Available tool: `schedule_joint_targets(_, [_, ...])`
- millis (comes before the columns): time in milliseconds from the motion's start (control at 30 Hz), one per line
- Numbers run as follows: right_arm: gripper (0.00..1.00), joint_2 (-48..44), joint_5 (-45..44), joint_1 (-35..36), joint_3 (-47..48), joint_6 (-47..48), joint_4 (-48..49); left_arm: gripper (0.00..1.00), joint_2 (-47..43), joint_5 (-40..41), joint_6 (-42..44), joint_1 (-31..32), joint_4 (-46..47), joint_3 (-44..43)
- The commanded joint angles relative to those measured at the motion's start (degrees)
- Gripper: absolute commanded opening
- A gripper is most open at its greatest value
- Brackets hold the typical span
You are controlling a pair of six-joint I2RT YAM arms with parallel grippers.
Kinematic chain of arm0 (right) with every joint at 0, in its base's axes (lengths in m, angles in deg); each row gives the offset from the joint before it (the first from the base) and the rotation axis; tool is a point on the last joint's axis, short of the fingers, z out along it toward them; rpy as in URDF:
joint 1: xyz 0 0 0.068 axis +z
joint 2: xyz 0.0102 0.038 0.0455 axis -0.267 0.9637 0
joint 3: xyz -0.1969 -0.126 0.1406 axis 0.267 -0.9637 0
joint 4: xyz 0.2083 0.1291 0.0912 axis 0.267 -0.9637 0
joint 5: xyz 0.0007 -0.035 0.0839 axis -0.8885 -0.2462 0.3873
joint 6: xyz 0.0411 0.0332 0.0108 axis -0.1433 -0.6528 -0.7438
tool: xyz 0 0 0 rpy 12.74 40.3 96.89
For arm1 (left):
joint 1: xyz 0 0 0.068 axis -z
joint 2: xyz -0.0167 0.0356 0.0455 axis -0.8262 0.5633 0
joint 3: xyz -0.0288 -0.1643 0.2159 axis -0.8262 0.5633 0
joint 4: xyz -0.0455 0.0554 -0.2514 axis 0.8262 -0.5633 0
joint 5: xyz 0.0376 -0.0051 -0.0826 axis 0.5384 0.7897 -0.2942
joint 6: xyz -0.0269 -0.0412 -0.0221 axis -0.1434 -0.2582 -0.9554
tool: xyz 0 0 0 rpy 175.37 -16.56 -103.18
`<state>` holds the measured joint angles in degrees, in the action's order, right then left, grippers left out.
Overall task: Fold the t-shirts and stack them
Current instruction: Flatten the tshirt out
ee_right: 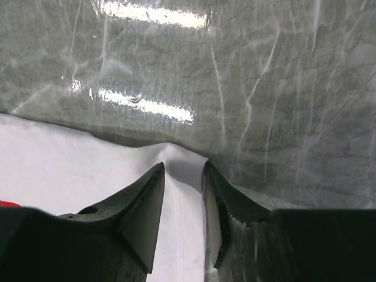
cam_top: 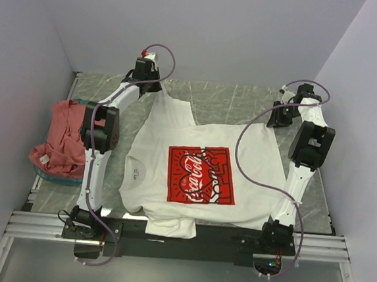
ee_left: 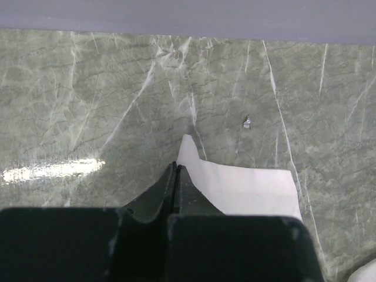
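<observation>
Across the middle of the green marbled table (cam_top: 245,98), top external view: the white t-shirt (cam_top: 209,135) lies spread flat, its red square Coca-Cola print (cam_top: 201,175) facing up at centre frame. One flap of the cloth reaches toward the upper left. Another droops over the near table edge onto the dark base rail (cam_top: 220,235) at the bottom. At the left edge of the frame the salmon-red t-shirt (cam_top: 62,130) sits crumpled in the teal basket (cam_top: 63,178), spilling over its rim, well apart from the white one.

The left gripper (cam_top: 155,89) meets the upper-left flap of the white shirt. The right gripper (cam_top: 274,117) meets its upper-right corner. Both are at the far side of the table.

Left wrist view: the two dark fingers are clenched together, with only a hairline seam between them. A white corner of cloth emerges at their tips and runs off to the lower right over the marble, so this gripper pinches the shirt's edge.

Right wrist view: the fingers stand apart, straddling the shirt's edge. A small raised peak of white cloth sits between the tips. Bare marble with bright reflections fills the upper frame, and a sliver of red print shows at the far left. Gaps remain between cloth and pads, but this gripper is closing.
</observation>
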<state>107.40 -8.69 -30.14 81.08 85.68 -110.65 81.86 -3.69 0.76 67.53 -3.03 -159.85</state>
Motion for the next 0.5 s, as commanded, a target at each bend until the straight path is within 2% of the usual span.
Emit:
schedule_joint_targets(0, [0.39,-0.1,0.4,0.0,1.0,1.2,-2.4,0.00,-1.0,-1.3,-1.1,-0.3,2.3,-1.1])
schedule_joint_targets(67, [0.33,-0.1,0.3,0.0,1.0,1.3,-2.6,0.00,-1.0,-1.4,-1.2,-0.3,2.3,-1.0])
schedule_joint_targets(167, [0.13,-0.5,-0.3,0.0,0.8,0.9,-2.0,0.00,-1.1,-1.3,-1.3,-0.3,2.3,-1.2])
schedule_joint_targets(300, [0.00,-4.2,-0.3,0.0,-1.7,0.3,1.4,0.00,-1.9,-0.9,-1.2,-0.4,2.3,-1.3])
schedule_joint_targets(433, [0.00,-11.7,0.3,0.0,-9.4,-0.2,6.5,0.00,-4.3,-0.7,-1.2,-0.8,3.2,0.6])
schedule_joint_targets(467, [0.00,-15.7,0.5,-0.1,-13.9,-0.2,7.7,0.00,-5.0,-0.6,-1.1,-0.9,3.4,1.0])
